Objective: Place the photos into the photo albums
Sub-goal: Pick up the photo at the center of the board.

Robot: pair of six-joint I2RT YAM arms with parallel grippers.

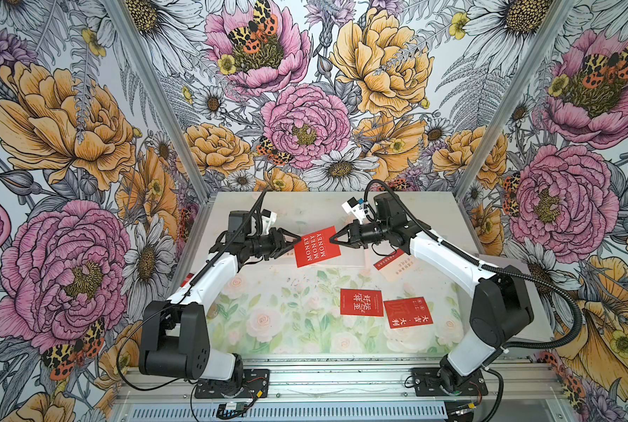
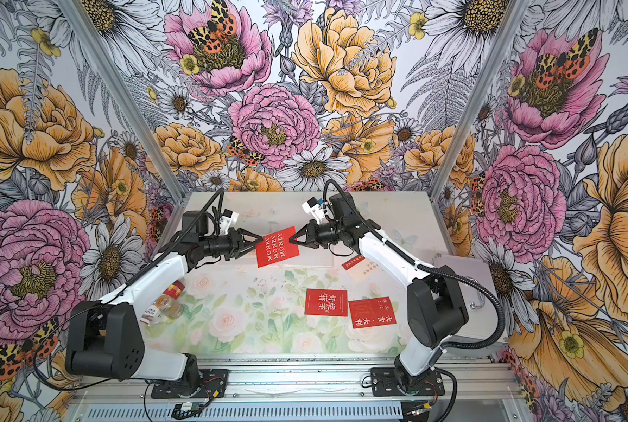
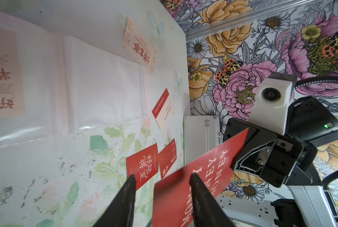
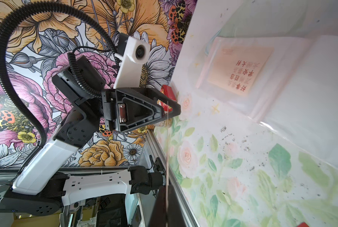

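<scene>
Top views both show a red paper card printed "MONEY MONEY MONEY" [image 1: 317, 246] up in the air between the two tools, above the far half of the floral-printed surface [image 1: 268, 329].

Right tool [image 1: 331, 240]: fingers together, clamped on the card's right edge.

Left tool [image 1: 297, 240]: at the card's left edge. Left wrist view shows its black fingers [image 3: 124, 202] apart, with that edge in the gap between them. Contact with the card: cannot tell.

Thin pale pink album [image 3: 89, 88] lies open on the surface below the raised card. A cream card with red characters [image 4: 241, 70] sits under its clear sleeve.

Loose on the surface, nearer the arm bases: one red card with white Chinese characters [image 1: 361, 302] and a second red card [image 1: 407, 312] just beside it. A red-and-cream card [image 1: 391, 261] lies beside the right arm. Silver metal case [image 2: 466, 288] sits at the surface's right side.
</scene>
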